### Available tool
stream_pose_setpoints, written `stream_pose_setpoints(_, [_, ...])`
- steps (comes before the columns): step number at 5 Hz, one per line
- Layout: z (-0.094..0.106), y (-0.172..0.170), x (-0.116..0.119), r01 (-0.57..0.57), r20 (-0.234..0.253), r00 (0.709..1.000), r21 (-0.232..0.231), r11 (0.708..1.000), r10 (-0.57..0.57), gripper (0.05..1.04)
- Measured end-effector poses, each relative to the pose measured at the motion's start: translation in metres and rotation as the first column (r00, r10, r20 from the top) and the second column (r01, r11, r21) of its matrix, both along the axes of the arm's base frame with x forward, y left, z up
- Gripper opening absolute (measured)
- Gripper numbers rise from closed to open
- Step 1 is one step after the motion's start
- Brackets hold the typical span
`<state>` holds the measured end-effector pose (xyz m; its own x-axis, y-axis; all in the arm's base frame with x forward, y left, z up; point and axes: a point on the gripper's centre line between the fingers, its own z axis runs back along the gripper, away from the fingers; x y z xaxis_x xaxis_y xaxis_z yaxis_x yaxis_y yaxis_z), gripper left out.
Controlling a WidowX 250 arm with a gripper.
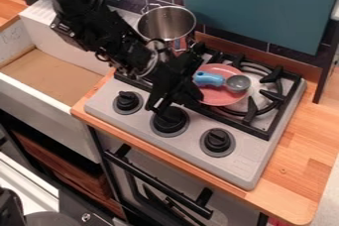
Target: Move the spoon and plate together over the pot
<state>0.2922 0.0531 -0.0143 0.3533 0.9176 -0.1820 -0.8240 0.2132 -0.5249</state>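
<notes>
- The black arm [86,14] comes in from the far left and slants down toward the middle of the stove [189,131]; its gripper [177,80] hangs low over the stove's left half, at the left rim of the plate [222,98]; whether it is apart, together or clamped on the rim, I cannot tell
- The spoon [237,83] lies across the plate, its handle pointing left toward the gripper and its bowl by the right rim; the plate sits over the grate [263,133] on the right side of the stove
- The pot [167,23] stands at the far left of the stove, farther and more to the left than the plate and apart from it; neither plate nor spoon is over it
- Counted: one plate, one spoon, one pot, three knobs [217,141] along the near side
- The plate is round, pink and smooth; the spoon has a blue handle and a grey, rounded bowl; the pot is shiny metal with a round mouth; the knobs are black and round; the counter [301,170] is wood with visible grain; the sink [46,106] at left has white walls and a flat brown bottom
</notes>
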Motion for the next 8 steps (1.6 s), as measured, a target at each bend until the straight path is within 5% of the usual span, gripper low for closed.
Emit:
stream_pose_setpoints(2, [0.005,0.009,-0.004,0.024,-0.013,1.0,-0.094,0.995,-0.025,0.054])
stream_pose_setpoints(4, [0.013,0.015,-0.01,0.05,0.05,0.998,-0.161,0.986,-0.043,0.054])
stream_pose_setpoints(8, [0.012,0.005,-0.022,0.025,0.166,0.986,-0.106,0.994,-0.007,0.054])
